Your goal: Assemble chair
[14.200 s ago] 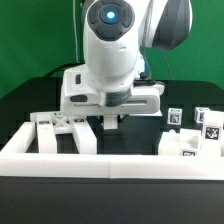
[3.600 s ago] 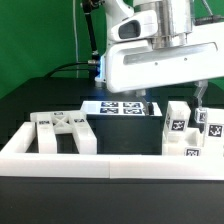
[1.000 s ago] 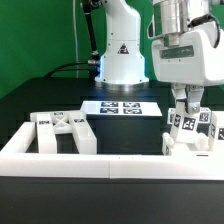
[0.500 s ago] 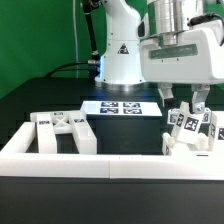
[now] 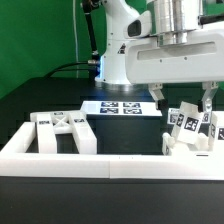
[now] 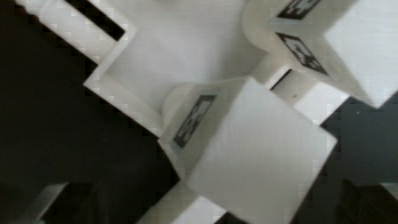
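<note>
The fingers (image 5: 207, 98) of the gripper (image 5: 183, 96) are standing wide apart in the upper right of the exterior view, holding nothing, one on each side above the cluster of chair posts (image 5: 186, 135). Nearest the camera, the long white rail (image 5: 100, 163) is running across the lower frame. Just behind it, the cluster of chair posts is sitting at the lower right and the chair frame piece (image 5: 60, 128) at the lower left, well apart from each other. Farther back, the marker board (image 5: 120, 106) is lying flat at the centre of the black table (image 5: 40, 95), and the arm's base (image 5: 116, 55) is standing behind it. The wrist view is showing a white block (image 6: 258, 150) close beneath the camera. The step in hand appears to be picking one post from the cluster. The next move calls for descending squarely over a single post and closing without disturbing its neighbours. The parts are bearing black-and-white square tags (image 6: 196, 112). No brand or legible writing is showing.
</note>
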Robot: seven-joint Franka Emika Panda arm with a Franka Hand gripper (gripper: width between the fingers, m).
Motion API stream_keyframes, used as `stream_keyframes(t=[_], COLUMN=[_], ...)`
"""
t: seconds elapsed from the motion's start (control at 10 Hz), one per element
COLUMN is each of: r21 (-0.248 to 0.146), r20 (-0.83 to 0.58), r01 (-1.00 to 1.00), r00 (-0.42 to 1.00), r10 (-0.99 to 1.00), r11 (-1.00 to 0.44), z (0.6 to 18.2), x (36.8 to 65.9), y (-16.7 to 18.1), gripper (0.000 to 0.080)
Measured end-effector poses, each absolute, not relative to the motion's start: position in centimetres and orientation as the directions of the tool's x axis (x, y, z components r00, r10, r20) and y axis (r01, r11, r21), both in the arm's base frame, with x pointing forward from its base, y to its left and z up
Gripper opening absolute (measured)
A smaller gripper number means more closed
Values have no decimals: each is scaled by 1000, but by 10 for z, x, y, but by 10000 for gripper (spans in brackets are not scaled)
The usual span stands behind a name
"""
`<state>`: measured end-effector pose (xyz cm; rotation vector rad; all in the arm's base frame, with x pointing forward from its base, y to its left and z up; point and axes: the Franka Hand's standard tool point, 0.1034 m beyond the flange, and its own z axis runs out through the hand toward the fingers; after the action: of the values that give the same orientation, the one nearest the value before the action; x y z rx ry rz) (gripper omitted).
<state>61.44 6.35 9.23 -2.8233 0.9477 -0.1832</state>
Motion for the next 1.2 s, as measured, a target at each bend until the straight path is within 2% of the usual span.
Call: stream_keyframes(t=[0.4,0.8,1.2], r21=[-150,-137,-127], r20=[106,113,113], r01=[-352,-288,-249], r00=[923,946,958], r10=[-369,-304,-263], r11=[-924,-948,-960], z=[92,91,87], x=[613,611,610], y=[67,78,72], gripper=[649,649,649])
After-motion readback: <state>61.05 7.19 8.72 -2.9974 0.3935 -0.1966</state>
